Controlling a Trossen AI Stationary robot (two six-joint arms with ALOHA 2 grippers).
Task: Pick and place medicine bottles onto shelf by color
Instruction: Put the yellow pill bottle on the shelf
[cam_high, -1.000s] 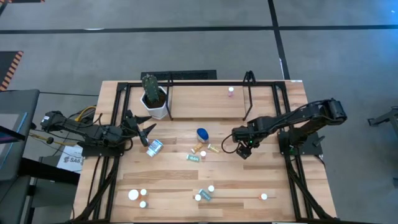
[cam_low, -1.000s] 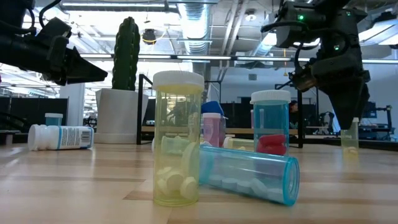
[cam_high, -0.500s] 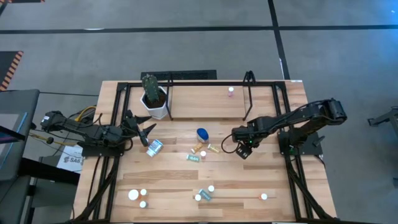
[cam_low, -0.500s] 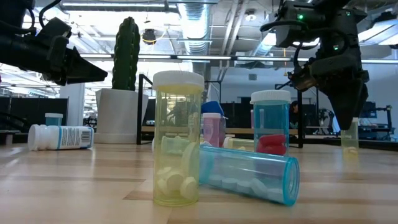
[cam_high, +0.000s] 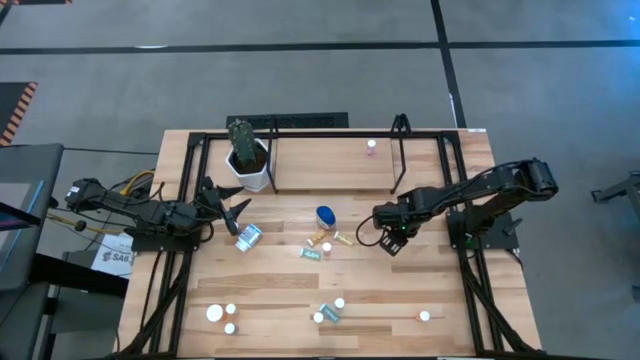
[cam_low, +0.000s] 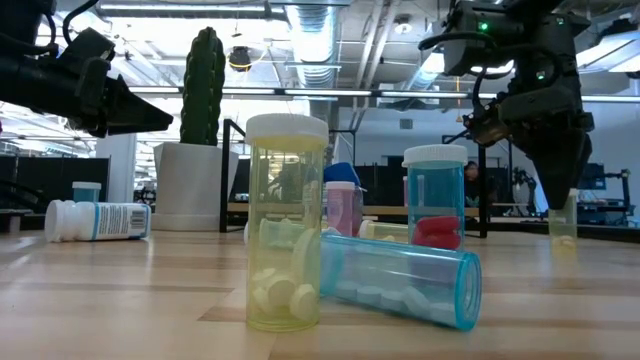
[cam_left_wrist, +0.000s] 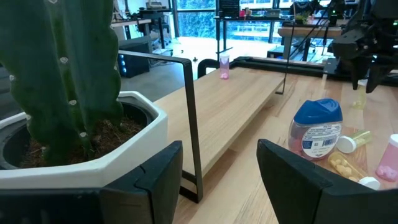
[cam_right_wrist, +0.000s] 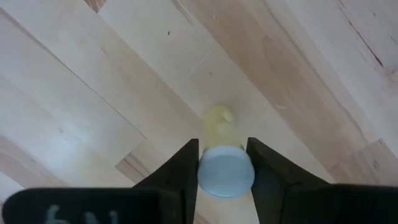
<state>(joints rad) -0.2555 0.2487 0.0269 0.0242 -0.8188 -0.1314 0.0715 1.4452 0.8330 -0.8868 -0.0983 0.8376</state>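
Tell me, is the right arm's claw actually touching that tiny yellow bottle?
Touching. In the right wrist view, both dark fingers press against the white cap of the small yellow bottle, no gap either side.

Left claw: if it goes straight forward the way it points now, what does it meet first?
The left claw would probably first meet the shelf, its black upright rail just ahead; the cactus pot sits close beside. Depth is unclear.

Robotics lab or open workshop: exposed ceiling ducts (cam_low: 310, 40) at 12 o'clock, rows of workbenches (cam_left_wrist: 311, 31) with equipment behind tabletop (cam_low: 560, 300), grey concrete floor (cam_high: 300, 80) with taped lines.
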